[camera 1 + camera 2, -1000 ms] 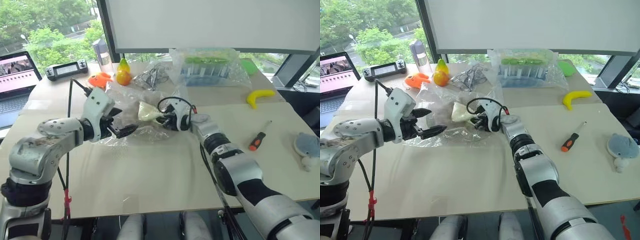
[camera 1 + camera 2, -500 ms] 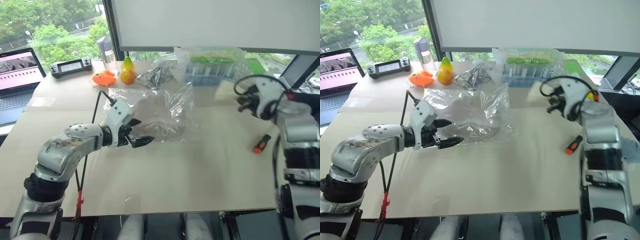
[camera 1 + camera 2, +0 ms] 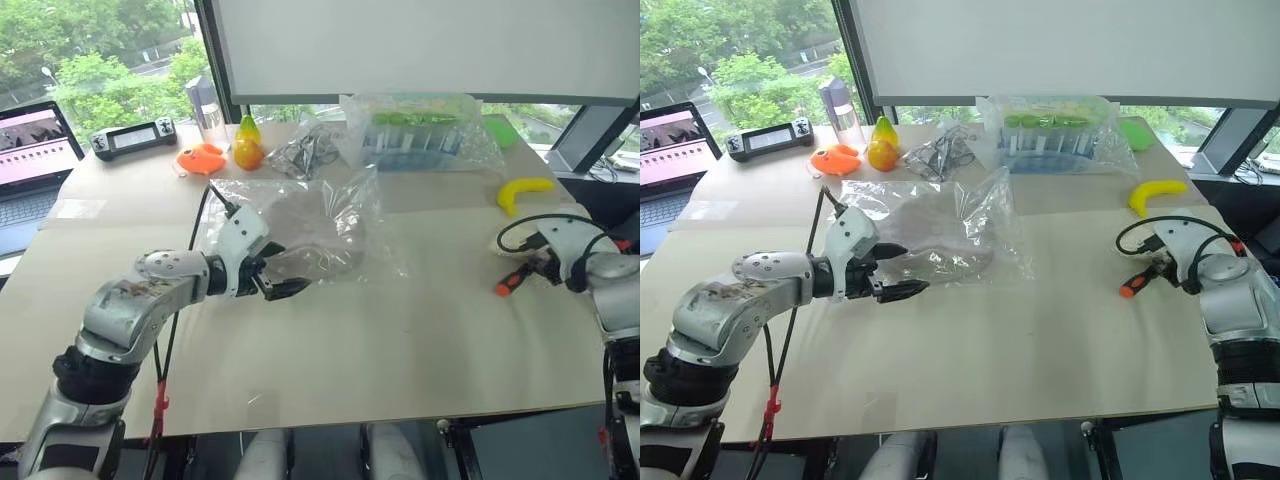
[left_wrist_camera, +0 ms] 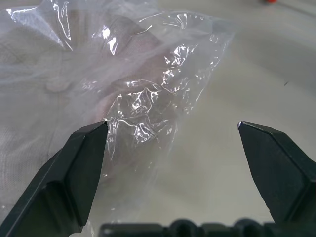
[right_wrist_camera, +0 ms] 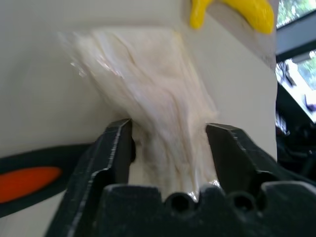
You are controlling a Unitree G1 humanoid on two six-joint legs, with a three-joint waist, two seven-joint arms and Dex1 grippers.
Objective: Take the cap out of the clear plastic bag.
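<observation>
The clear plastic bag (image 3: 320, 225) lies crumpled in the middle of the table. The beige cap (image 4: 57, 81) is inside it, its panelled crown showing through the film, and appears as a tan patch (image 3: 930, 225) from the head. My left gripper (image 3: 283, 272) is open at the bag's near left edge, with film bunched against one finger (image 4: 81, 163). My right gripper (image 3: 1155, 262) is far off to the right, low over the table. Its fingers are open with a pale cream cloth pad (image 5: 148, 98) between them.
An orange-handled screwdriver (image 3: 510, 283) lies just beside the right gripper and a banana (image 3: 522, 190) lies behind it. Along the back stand a bag of green and blue items (image 3: 415, 135), a bag of cables (image 3: 305, 150), fruit (image 3: 247, 150), an orange toy (image 3: 200, 158), a controller (image 3: 132, 138) and a laptop (image 3: 35, 160).
My right gripper pulled the cream pad out of the bag, swung it far to the right down by the screwdriver, and its fingers have spread. The left gripper has moved a little lower and to the right.
</observation>
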